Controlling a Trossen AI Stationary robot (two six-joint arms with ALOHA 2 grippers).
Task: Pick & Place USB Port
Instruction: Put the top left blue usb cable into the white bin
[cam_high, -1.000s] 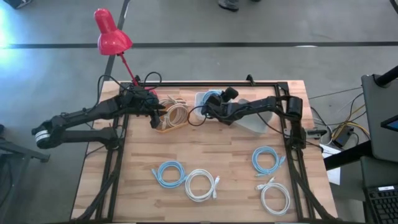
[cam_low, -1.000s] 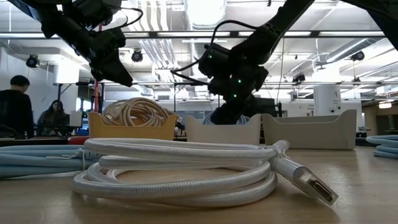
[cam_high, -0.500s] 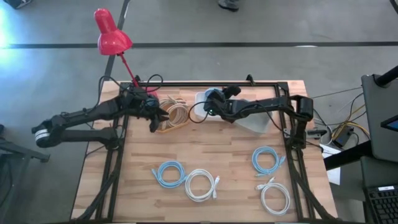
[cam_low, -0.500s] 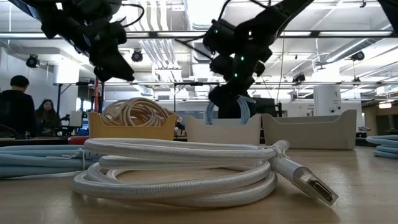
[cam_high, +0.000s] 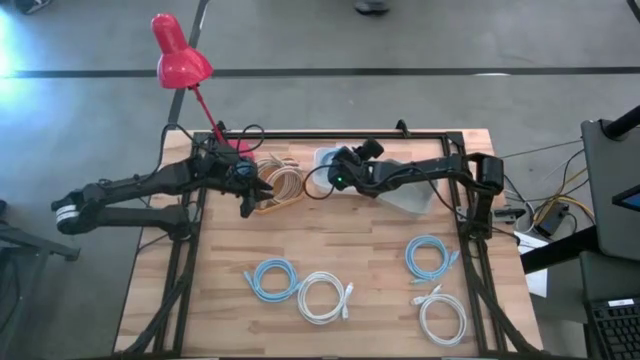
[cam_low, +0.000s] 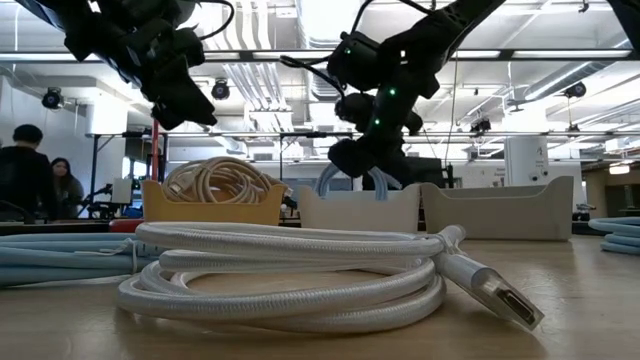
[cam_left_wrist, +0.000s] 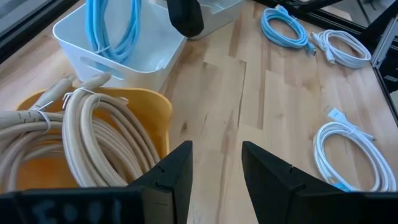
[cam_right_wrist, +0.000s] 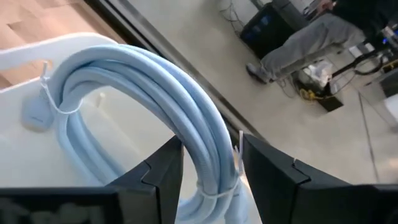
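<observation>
My right gripper (cam_high: 337, 175) is over the white bin (cam_high: 322, 160) at the table's far side, shut on a coiled light blue cable (cam_right_wrist: 155, 93). In the low view the coil (cam_low: 350, 183) hangs under it into the bin (cam_low: 360, 212). My left gripper (cam_left_wrist: 214, 168) is open and empty, hovering by the left edge of the yellow bin (cam_left_wrist: 93, 155). That bin holds coiled beige cables (cam_high: 282, 183). My right gripper pinches the light blue coil between its two fingers at the bundled strands beside a white tie (cam_right_wrist: 202, 155). It comes from above, slanting down. The coil hangs below the fingers, and its lower part is inside the white bin (cam_right_wrist: 37, 56).
On the near half of the table lie two light blue coils (cam_high: 272, 278) (cam_high: 430, 257) and two white coils (cam_high: 322, 297) (cam_high: 442, 318). A third, pale bin (cam_high: 415, 195) stands right of the white one. A red lamp (cam_high: 180, 55) stands at the far left corner. People are beyond the table.
My right gripper has moved a little toward the far edge, over the white bin, and then up. The blue coil it holds has risen a little.
</observation>
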